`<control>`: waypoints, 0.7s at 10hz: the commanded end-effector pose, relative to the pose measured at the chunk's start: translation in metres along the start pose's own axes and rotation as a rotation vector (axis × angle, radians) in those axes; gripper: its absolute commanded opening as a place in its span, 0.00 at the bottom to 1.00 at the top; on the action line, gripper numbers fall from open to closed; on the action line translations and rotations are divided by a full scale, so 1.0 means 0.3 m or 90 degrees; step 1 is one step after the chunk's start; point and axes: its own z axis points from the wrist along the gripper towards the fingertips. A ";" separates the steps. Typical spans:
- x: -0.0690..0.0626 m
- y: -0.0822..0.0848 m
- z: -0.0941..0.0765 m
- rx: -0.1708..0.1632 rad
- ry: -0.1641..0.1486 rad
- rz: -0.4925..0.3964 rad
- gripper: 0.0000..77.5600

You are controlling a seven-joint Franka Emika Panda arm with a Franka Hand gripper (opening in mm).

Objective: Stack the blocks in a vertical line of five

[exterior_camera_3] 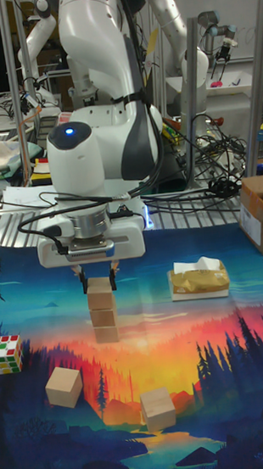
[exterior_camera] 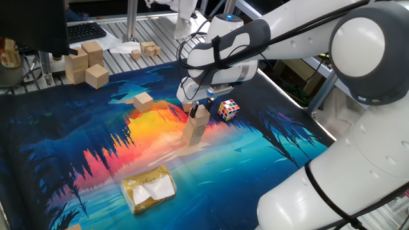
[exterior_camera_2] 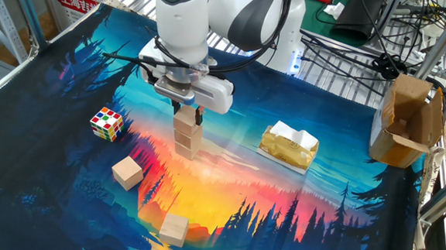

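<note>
Three stacked blocks [exterior_camera_3: 102, 310], top one between the jaws.

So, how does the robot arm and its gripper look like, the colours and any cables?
The arm has glossy white rounded shells with dark grey joint sections. A round blue light glows on top of the wrist. Black cables loop beside the wrist. The gripper has a white box-shaped body and short black fingers.

We are reaching our white Franka arm [exterior_camera_3: 91, 68] down over the table, wrist vertical, our two-finger gripper [exterior_camera_2: 189, 110] pointing straight down with its dark fingers [exterior_camera_3: 112, 280] slightly parted.
</note>
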 end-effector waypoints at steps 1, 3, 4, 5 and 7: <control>-0.003 -0.001 -0.004 0.000 -0.001 0.004 0.01; -0.003 -0.001 -0.004 0.000 -0.001 0.008 0.01; -0.003 -0.001 -0.004 0.000 -0.001 0.011 0.01; -0.003 -0.001 -0.004 0.001 -0.001 0.015 0.01; -0.003 -0.001 -0.004 0.001 0.001 0.018 0.01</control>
